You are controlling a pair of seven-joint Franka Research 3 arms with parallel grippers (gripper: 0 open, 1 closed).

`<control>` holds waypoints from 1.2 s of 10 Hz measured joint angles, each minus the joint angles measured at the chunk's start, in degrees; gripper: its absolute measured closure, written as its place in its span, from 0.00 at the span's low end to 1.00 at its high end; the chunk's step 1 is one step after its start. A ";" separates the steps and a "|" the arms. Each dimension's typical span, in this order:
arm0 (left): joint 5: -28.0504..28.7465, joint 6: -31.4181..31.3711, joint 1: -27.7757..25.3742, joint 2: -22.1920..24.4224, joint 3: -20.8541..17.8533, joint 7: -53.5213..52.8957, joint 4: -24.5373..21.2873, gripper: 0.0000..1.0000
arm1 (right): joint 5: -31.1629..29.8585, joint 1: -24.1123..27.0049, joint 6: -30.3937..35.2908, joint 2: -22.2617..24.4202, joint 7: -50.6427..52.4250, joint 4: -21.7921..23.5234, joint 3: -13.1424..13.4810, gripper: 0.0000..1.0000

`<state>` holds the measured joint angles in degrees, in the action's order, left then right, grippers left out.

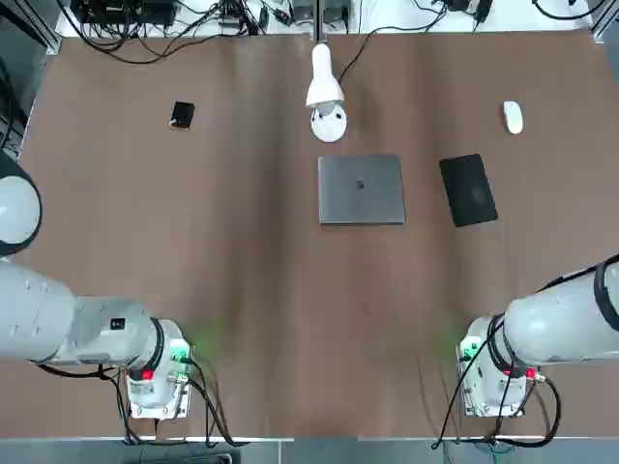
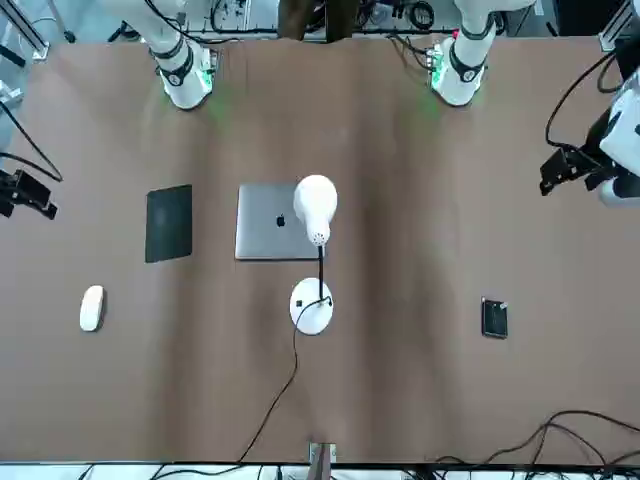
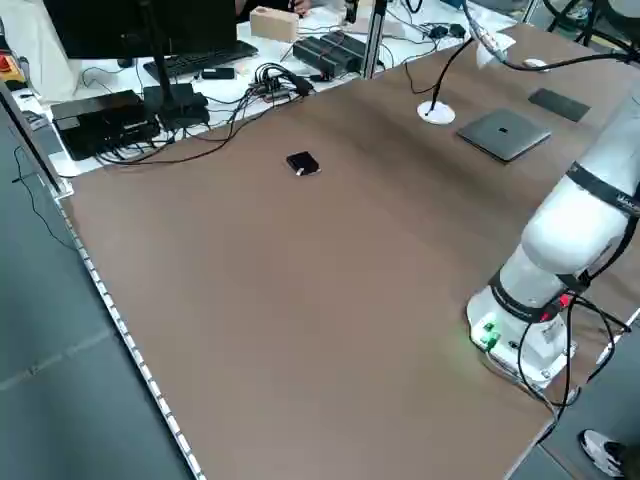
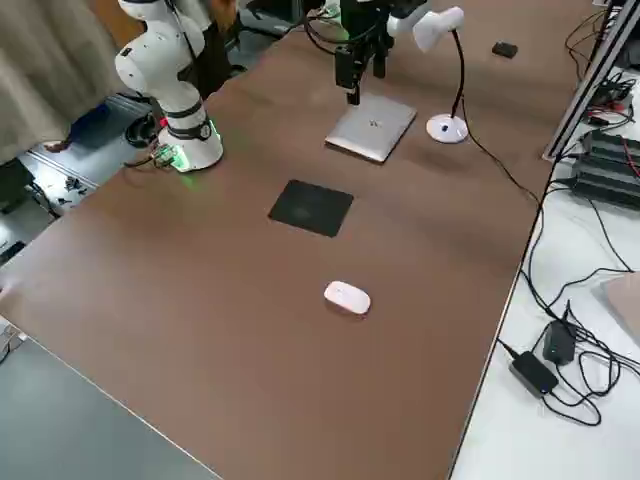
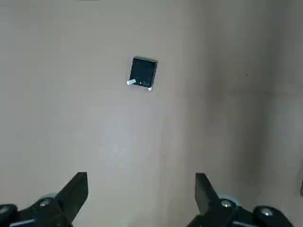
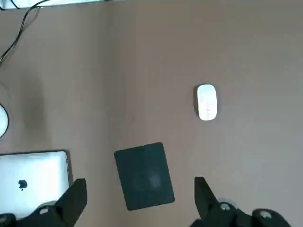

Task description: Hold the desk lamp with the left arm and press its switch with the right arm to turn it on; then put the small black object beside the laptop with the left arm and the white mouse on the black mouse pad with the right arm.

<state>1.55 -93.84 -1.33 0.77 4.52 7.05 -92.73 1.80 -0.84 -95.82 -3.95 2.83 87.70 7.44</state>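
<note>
Desk lamp [image 2: 311, 307] is standing on its round base beyond the closed laptop [image 1: 362, 189], its head leaning toward the robot, probably leaving the head and stem within reach of both arms. No clear glow is showing, so holding and pressing the switch are likely coming first. The left gripper [image 5: 142, 176] is hanging over the bench [image 1: 261, 319] on the robot's left, its jaws standing wide apart and gripping nothing; the right gripper [image 6: 140, 179] is waiting likewise on the right, also spread and empty. This spacing is probably keeping the arms clear of each other. The small black object [image 1: 182, 115] is lying well left of the laptop, suiting the left arm; the white mouse [image 1: 513, 117] is resting beyond the black mouse pad [image 1: 468, 190], suiting the right.
</note>
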 joint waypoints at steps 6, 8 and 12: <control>0.00 -0.47 0.11 0.05 0.16 -2.84 -0.16 0.02 | 1.92 -1.32 3.08 -0.89 -0.79 0.06 -0.13 0.02; -0.03 -0.89 0.68 -0.43 0.60 -11.10 0.50 0.03 | 8.25 -4.65 1.21 -4.41 -6.71 0.17 -0.19 0.08; -4.04 -5.93 4.60 -13.27 8.21 -17.91 4.77 0.00 | 16.03 -13.86 -12.37 -15.66 -10.32 0.35 -0.31 0.63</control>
<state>-2.49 -99.77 3.26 -12.50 12.73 -10.86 -87.96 17.83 -14.70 -108.18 -19.62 -7.49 88.05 7.14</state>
